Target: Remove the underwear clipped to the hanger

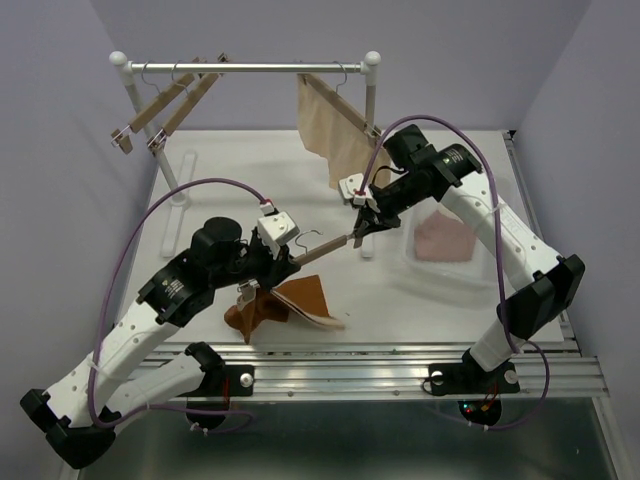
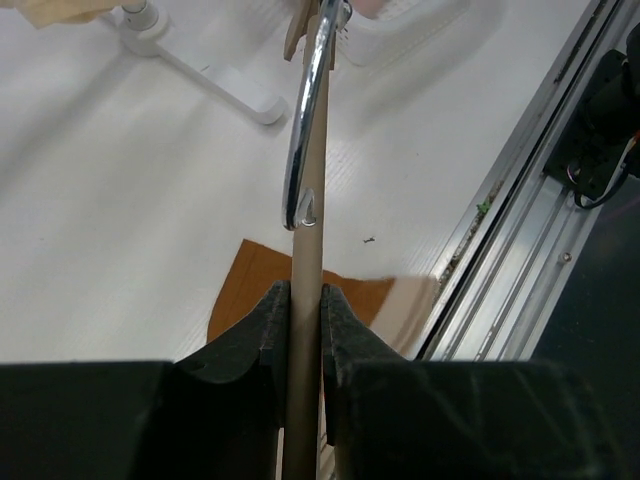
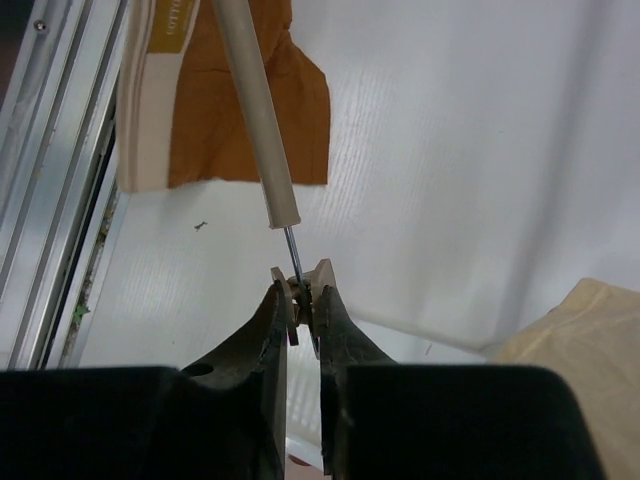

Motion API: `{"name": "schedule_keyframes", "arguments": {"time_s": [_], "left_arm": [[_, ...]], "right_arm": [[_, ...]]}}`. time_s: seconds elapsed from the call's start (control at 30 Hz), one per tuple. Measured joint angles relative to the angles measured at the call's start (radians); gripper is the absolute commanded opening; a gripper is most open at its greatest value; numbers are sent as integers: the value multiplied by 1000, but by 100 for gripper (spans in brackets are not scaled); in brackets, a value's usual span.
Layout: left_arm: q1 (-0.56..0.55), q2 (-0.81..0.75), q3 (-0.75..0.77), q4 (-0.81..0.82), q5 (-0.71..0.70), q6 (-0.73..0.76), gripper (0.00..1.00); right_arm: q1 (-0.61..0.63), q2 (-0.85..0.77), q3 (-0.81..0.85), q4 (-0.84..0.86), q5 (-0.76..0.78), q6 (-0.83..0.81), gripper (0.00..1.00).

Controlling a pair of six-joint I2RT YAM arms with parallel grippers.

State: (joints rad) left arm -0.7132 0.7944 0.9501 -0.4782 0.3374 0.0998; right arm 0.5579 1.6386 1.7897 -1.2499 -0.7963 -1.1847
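Observation:
My left gripper (image 1: 290, 262) (image 2: 305, 295) is shut on the wooden bar of a hanger (image 2: 303, 200), whose metal hook (image 2: 305, 120) points away. My right gripper (image 1: 362, 228) (image 3: 302, 295) is shut on the clip (image 3: 322, 275) at the hanger's far end. The rust-brown underwear (image 1: 300, 298) (image 3: 220, 130) hangs from the hanger, free of that clip. The other clip holds it. The beige underwear (image 1: 335, 130) hangs from a hanger on the rack. The pale pink underwear (image 1: 445, 238) lies in a clear tray (image 1: 440, 275).
A white rack with a metal rail (image 1: 250, 67) stands at the back, with two bare wooden hangers (image 1: 165, 105) at its left end. Its foot (image 2: 215, 80) lies on the table. An aluminium rail (image 1: 400, 375) runs along the near table edge.

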Motion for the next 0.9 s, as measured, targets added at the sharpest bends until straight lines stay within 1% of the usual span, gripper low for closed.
{"name": "schedule_keyframes", "arguments": {"time_s": [0.03, 0.07, 0.17, 0.23, 0.4, 0.5, 0.6, 0.73, 0.83, 0.9], "left_arm": [[0, -1, 0, 0, 0, 0, 0], [0, -2, 0, 3, 0, -5, 0], [0, -6, 0, 19, -16, -23, 0], [0, -10, 0, 29, -34, -39, 0], [2, -16, -7, 72, -101, -114, 0], [2, -26, -40, 126, -124, -174, 0], [2, -47, -98, 215, -136, -243, 0], [2, -92, -208, 388, -150, -346, 0], [2, -105, -268, 515, -146, -418, 0], [2, -99, -284, 578, -143, -457, 0]], "right_arm": [[0, 0, 0, 1, 1, 11, 77], [0, 0, 0, 6, 4, 30, 100], [1, -11, -34, 117, 42, 122, 100], [1, -39, -92, 231, 86, 229, 100], [1, -185, -298, 576, 279, 519, 100], [0, -317, -447, 818, 382, 723, 100], [0, -431, -583, 1005, 418, 871, 100], [0, -546, -747, 1182, 431, 1078, 100], [0, -578, -825, 1298, 414, 1242, 100], [0, -583, -871, 1394, 376, 1366, 100]]}}
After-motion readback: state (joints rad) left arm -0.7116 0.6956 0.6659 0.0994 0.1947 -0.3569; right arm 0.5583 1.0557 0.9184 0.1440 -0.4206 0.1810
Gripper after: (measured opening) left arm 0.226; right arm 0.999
